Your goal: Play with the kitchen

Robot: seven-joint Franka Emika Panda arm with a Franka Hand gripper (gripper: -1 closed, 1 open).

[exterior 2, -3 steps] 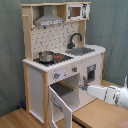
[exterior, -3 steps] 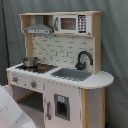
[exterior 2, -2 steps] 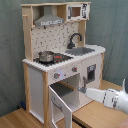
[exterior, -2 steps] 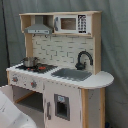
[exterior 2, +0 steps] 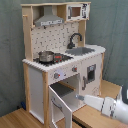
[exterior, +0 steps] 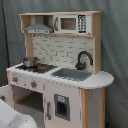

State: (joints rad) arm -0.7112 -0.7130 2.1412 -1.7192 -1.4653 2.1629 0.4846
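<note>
Kitchen (exterior 2: 60, 65) stands upright on wooden floor (exterior 2: 15, 119), oven door (exterior 2: 61, 102) swung open. Arm's jaws (exterior 2: 79, 96) sit just beside the open oven cavity, second exterior view's right; jaw opening cannot be told.

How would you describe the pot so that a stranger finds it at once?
Find the toy kitchen and its black stovetop, beside the sink. The pot stands on that stovetop. It is small, round and shiny metal, the only loose thing on the counter.
</note>
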